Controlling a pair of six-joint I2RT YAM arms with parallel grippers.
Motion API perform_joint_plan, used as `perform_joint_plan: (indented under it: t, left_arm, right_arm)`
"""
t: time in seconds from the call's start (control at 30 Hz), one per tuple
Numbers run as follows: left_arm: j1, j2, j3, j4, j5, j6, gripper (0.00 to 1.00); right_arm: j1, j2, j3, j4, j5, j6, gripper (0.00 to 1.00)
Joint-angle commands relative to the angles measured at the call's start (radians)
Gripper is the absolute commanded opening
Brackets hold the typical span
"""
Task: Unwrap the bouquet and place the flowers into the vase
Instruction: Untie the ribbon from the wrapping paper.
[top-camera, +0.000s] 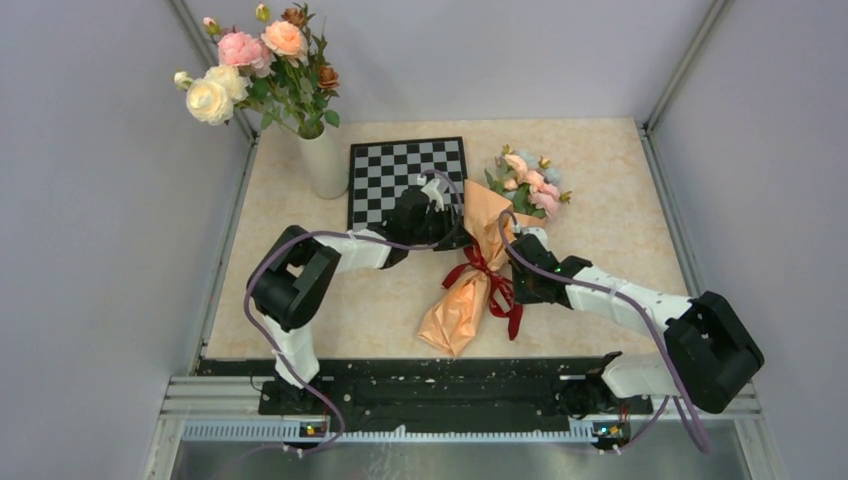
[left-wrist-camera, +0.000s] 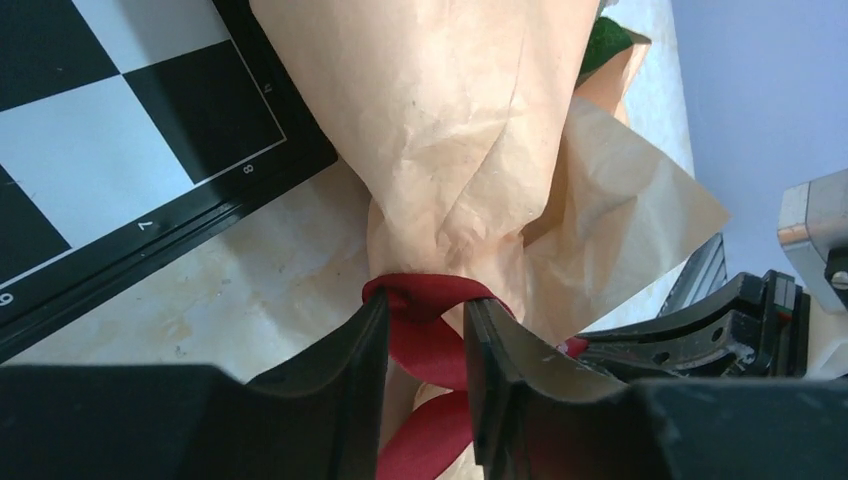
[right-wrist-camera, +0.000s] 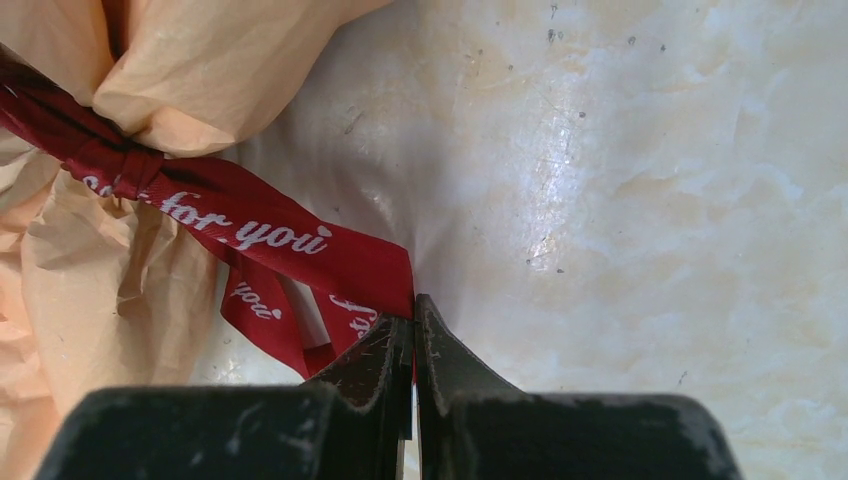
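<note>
- Looking down from the top camera, I see the bouquet (top-camera: 468, 275) lying on the table (top-camera: 620, 220) between both arms. Its narrow tail points toward me, and the flowers (top-camera: 528, 180) sit at the far end, just beside the chessboard (top-camera: 405, 180). The vase (top-camera: 324, 160), already holding big roses (top-camera: 255, 65), stands well apart at the far left.
- On the left wrist camera, my left gripper (left-wrist-camera: 425, 345) sits at the paper's pinched waist. Its fingers are a little apart and the ribbon (left-wrist-camera: 425, 320) fills the gap; I cannot tell whether they bite it or stand loose. The paper looks light, crinkly and easy to tear, so I'd grasp the ribbon, not the wrap.
- On the right wrist camera, my right gripper (right-wrist-camera: 413, 335) is clenched on the ribbon's loose tail, low over the tabletop. Satin probably slips, so a flat pinch near the end suits it. The thin stems likely flop, so I'd take them together below the blooms.
</note>
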Motion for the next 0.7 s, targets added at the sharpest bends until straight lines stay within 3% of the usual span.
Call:
perform_joint_plan:
  t: [0.0, 0.07, 0.23, 0.67]
  left_arm:
    - [0.003, -0.078, 0.032, -0.027, -0.010, 0.080, 0.48]
    - [0.003, -0.110, 0.021, -0.061, -0.026, 0.110, 0.61]
    - [0.003, -0.190, -0.061, -0.101, -0.049, 0.157, 0.82]
    - [-0.004, -0.378, -0.302, 0.008, 0.033, 0.302, 0.95]
  right_arm:
    - [0.013, -0.041, -0.011, 0.033, 0.021, 0.018, 0.00]
    - [0.013, -0.044, -0.011, 0.034, 0.020, 0.018, 0.00]
    - [0.013, -0.049, -0.007, 0.029, 0.016, 0.013, 0.00]
    - [0.013, -0.056, -0.009, 0.035, 0.003, 0.006, 0.00]
